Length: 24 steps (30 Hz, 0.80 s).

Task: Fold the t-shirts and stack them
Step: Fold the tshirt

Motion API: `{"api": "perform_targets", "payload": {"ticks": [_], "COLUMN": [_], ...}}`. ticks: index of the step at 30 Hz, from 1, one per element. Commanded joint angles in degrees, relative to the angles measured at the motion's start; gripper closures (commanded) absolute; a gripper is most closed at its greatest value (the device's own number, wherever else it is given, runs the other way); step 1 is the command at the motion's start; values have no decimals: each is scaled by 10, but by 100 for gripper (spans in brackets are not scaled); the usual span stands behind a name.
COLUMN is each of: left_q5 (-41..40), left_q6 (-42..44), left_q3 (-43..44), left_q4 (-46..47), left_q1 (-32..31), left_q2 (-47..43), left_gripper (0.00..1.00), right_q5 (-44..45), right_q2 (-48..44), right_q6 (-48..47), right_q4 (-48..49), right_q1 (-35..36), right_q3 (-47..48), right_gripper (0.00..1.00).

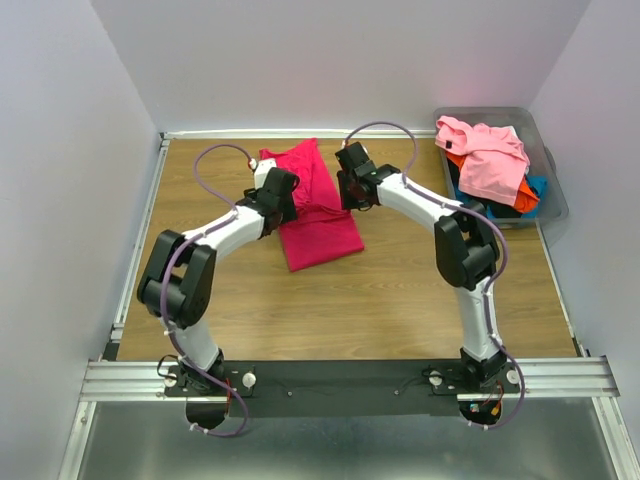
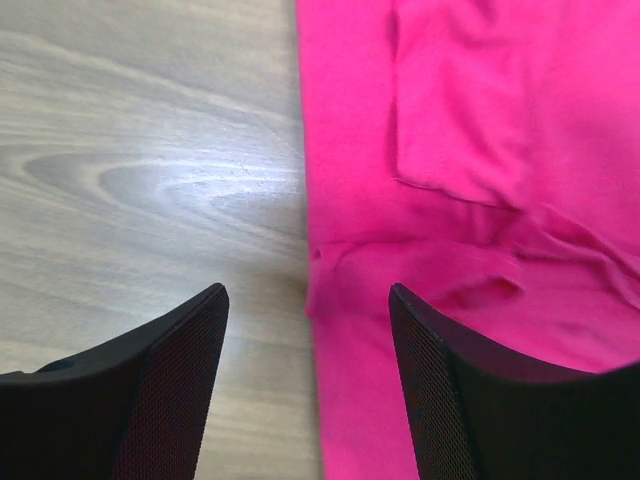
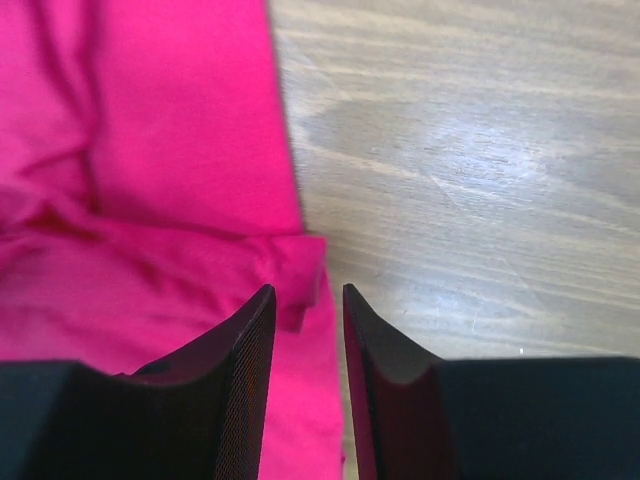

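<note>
Wooden table [image 1: 400, 300], crimson t-shirt [image 1: 322, 238] partly hidden

The flat t-shirt [image 1: 318, 222] lies on the tabletop [image 1: 350, 300], toward the back. The left claw [image 1: 278, 193] hangs over that t-shirt's left edge, the right claw [image 1: 352, 186] over its right edge. Well right of it, a bin [image 1: 553, 195] holds a heap of t-shirts [image 1: 490, 155].
</note>
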Motion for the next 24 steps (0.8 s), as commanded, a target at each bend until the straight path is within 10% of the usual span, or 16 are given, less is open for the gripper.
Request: {"api": "perform_targets", "payload": {"ticks": [1, 13, 24], "left_q5": [3, 79, 139], "left_q6": [-14, -87, -102], "left_q3": [-21, -115, -147], "left_q4": [7, 81, 105], "left_q1": [-7, -99, -104], "left_q2": [-82, -113, -30], "left_gripper": [27, 73, 82], "right_q5": [-26, -112, -113], "right_q2": [-61, -24, 45], "right_q6": [6, 44, 47], "right_q4": [12, 72, 75], "right_q1": [20, 46, 46], "right_q3": [-10, -39, 7], "right_gripper": [60, 85, 87]}}
